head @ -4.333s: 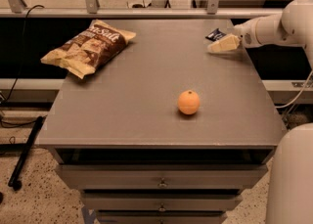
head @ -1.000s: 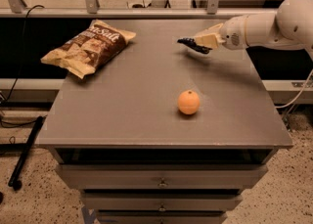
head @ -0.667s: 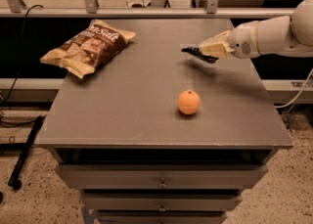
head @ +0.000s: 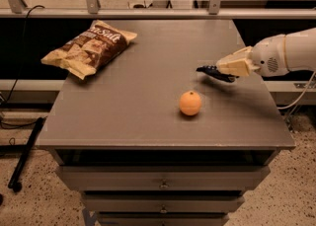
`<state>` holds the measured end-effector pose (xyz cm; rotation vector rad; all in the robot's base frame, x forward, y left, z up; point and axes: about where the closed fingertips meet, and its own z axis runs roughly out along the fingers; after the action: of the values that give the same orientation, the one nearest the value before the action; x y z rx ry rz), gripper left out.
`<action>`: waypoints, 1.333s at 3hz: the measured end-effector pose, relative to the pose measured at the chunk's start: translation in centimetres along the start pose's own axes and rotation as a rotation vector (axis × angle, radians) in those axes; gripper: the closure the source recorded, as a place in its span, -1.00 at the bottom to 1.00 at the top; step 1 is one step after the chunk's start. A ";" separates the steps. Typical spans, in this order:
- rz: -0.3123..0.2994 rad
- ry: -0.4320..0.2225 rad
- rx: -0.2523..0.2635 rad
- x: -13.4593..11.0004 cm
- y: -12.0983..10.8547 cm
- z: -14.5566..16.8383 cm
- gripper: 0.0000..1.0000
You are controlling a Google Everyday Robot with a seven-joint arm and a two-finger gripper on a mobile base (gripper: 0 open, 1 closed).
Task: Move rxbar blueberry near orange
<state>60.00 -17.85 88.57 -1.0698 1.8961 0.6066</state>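
While the flat navy snack bar [head: 208, 69] is clamped mid-carry in the cream gripper [head: 231, 66], right of the round orange fruit [head: 190, 103], lowering beside it is probably needed next.

The one camera looks from the front, high and tilted down, over the whole desk [head: 148, 116], with the pincer [head: 220, 71] gripping the rxbar blueberry [head: 207, 69] at the view's right side.

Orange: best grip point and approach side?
Grip the orange across its widest middle, from straight above: it is round and sits apart on the table. The end effector, beyond it toward the table's right edge, is shut on the rxbar blueberry.
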 end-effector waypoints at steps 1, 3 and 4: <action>0.027 0.036 -0.011 1.5 1.2 -0.9 0.63; 0.058 0.063 -0.028 2.5 2.9 -1.9 -0.43; 0.064 0.061 -0.031 2.3 3.9 -2.6 -0.90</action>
<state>54.87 -18.79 88.01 -1.0619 1.9862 0.6481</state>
